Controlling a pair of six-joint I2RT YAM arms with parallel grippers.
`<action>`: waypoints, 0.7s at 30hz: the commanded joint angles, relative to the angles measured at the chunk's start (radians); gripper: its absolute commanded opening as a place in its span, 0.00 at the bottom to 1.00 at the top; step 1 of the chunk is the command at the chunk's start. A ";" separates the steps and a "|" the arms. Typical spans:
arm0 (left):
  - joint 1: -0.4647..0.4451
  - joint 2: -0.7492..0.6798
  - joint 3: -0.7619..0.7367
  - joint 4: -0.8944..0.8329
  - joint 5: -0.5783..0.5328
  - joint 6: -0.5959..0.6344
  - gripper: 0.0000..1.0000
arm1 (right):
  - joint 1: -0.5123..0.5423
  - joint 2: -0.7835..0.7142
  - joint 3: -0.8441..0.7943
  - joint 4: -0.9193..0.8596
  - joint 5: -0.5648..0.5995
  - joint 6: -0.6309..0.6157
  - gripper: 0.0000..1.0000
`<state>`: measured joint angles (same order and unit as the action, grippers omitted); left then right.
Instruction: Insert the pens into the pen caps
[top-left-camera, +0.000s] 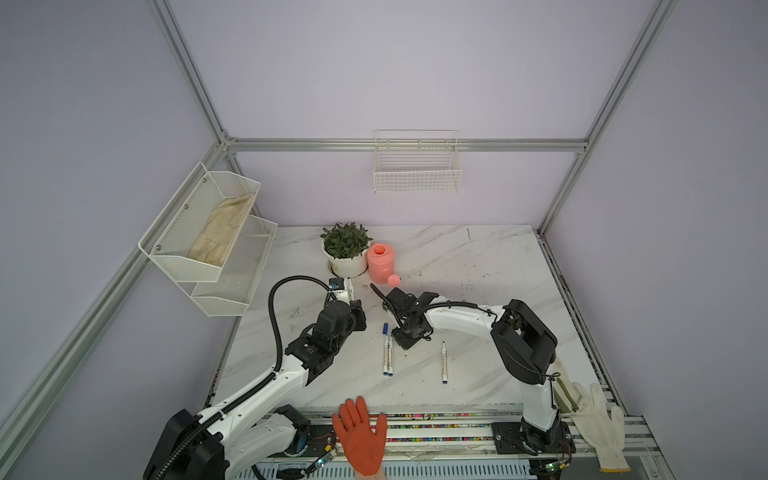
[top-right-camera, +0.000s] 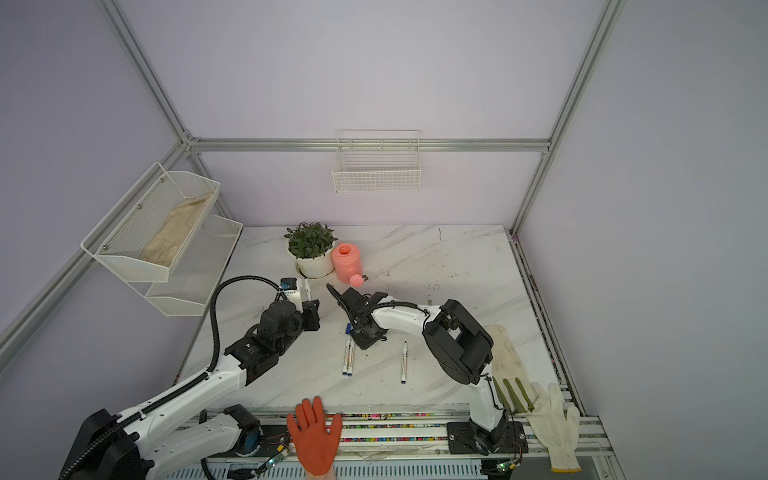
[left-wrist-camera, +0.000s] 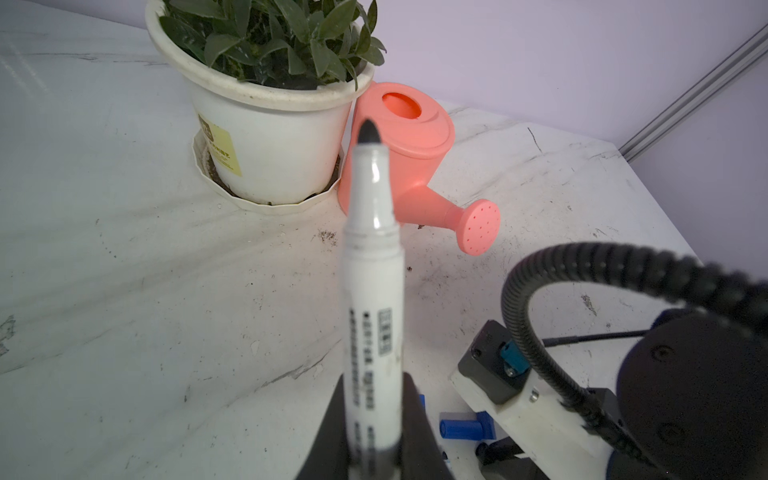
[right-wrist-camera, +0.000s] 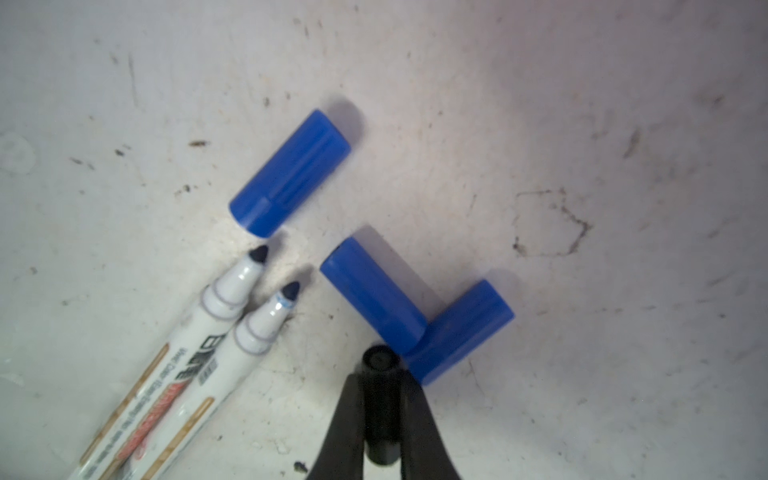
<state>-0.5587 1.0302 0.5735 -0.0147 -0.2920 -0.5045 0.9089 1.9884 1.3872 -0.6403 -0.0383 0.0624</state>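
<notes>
Right wrist watcher: Your right gripper (right-wrist-camera: 380, 380) is pinched tight on the black cap (right-wrist-camera: 379, 362), which runs out along the fingers (right-wrist-camera: 345, 415) with one round end facing away from the wrist. Whether that end is the mouth, you cannot tell from here. Just past it lie the blue caps (right-wrist-camera: 291, 170) on the table (right-wrist-camera: 582, 124). Two of them meet in a corner right at the black cap's end, touching it or nearly. Beside those, two blue-tipped pens (right-wrist-camera: 262, 328) lie side by side, tips bare.

Top view watcher: Your left gripper (left-wrist-camera: 374, 380) is clamped on the black-tipped pen (left-wrist-camera: 372, 266), tip uncovered. In the left wrist view the pen's long axis aims at the watering can (left-wrist-camera: 424, 141). In a top view your right gripper sits close to the watering can's spout, while your left gripper is further from the watering can, off to the left.

Right wrist watcher: So the cap lies behind and to one side of where the pen points, not ahead of it. I judge your next move turns on lining up the two long axes: raise the cap clear of the blue caps, then turn its mouth to face the tip.

Top view watcher: Agreed. Your right gripper is the nearer one to the watering can, so swing the pen toward that gripper to meet the cap.
</notes>
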 joint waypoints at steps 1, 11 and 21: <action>0.002 0.015 -0.027 0.056 0.032 0.011 0.00 | 0.004 -0.100 -0.038 0.022 -0.080 -0.060 0.05; -0.025 0.100 0.014 0.124 0.237 0.057 0.00 | -0.231 -0.363 -0.059 0.319 -0.258 0.063 0.03; -0.083 0.176 0.058 0.200 0.363 0.109 0.00 | -0.262 -0.425 -0.144 0.699 -0.398 0.159 0.00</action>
<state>-0.6331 1.1912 0.5751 0.1234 0.0135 -0.4244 0.6407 1.5616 1.2503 -0.0689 -0.3557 0.1959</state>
